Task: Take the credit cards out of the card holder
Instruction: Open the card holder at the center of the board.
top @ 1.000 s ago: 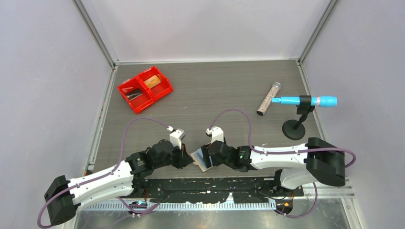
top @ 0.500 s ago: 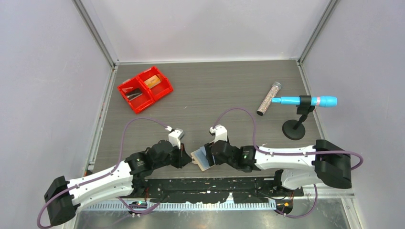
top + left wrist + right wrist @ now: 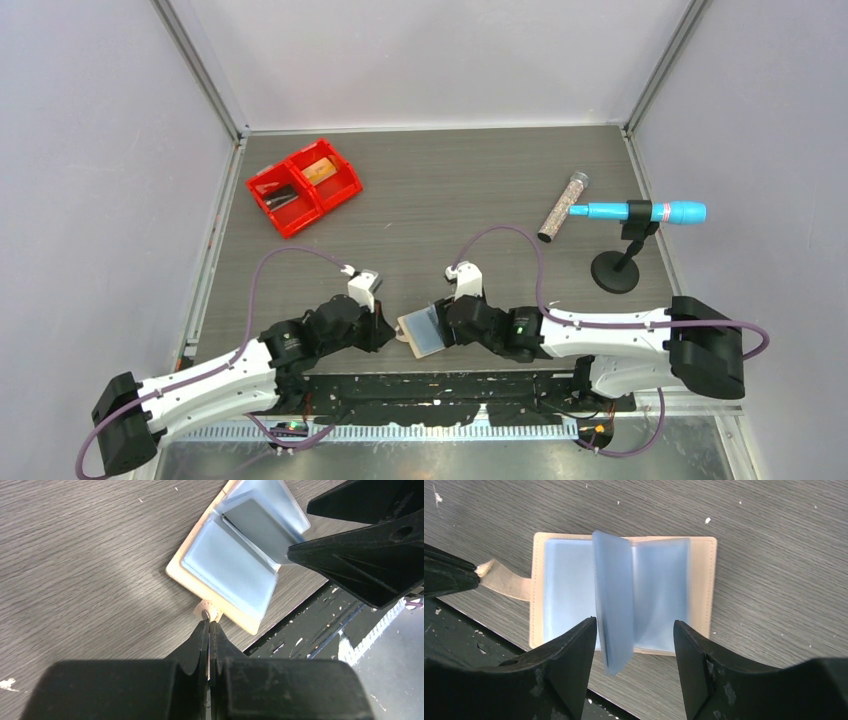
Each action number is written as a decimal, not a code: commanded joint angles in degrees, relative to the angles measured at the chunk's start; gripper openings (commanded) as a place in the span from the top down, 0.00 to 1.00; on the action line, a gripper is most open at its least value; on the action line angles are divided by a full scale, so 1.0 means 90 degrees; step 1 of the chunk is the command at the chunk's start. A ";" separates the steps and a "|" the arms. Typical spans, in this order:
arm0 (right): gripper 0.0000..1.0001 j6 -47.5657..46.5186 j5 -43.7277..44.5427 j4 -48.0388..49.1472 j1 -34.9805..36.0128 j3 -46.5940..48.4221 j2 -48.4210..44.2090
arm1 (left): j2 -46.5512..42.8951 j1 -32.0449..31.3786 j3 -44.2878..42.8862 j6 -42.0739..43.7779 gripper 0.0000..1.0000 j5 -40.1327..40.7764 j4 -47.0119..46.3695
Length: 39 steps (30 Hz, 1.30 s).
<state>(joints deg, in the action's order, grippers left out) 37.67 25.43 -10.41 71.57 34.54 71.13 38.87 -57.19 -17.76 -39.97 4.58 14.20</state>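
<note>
Now the narrowing, still-open right claw (image 3: 635, 625) straddles the card holder's (image 3: 706, 580) raised sleeve (image 3: 614, 595), ready for extraction; the closed left claw (image 3: 208, 625) clamps the snap tab (image 3: 206, 613).

obstacles: left end effector (image 3: 208, 625), right end effector (image 3: 634, 630) flank card holder (image 3: 420, 330) | free: tabletop (image 3: 450, 200) beyond

overhead view looks down from behind; both close wrist views share the card holder (image 3: 564, 590) from opposite sides
</note>
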 commanded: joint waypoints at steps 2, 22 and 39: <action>0.36 0.0063 0.0280 -0.0102 -0.0021 -0.0091 -0.0267 | -0.0087 0.0026 -0.0106 0.0171 1.00 0.0288 0.0105; 0.51 -0.0020 -0.0312 0.0223 -0.0351 -0.0221 -0.0470 | -0.0103 0.0658 -0.0891 -0.0039 0.75 0.0742 0.1166; 0.66 0.0179 -0.1757 0.1793 -0.1203 -0.0713 -0.0268 | 0.1296 0.0651 -0.0830 -0.0829 0.63 -0.0925 -0.0953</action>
<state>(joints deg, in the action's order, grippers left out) 38.20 12.47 0.12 61.39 28.56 67.09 46.54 -51.35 -24.64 -45.74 1.04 15.14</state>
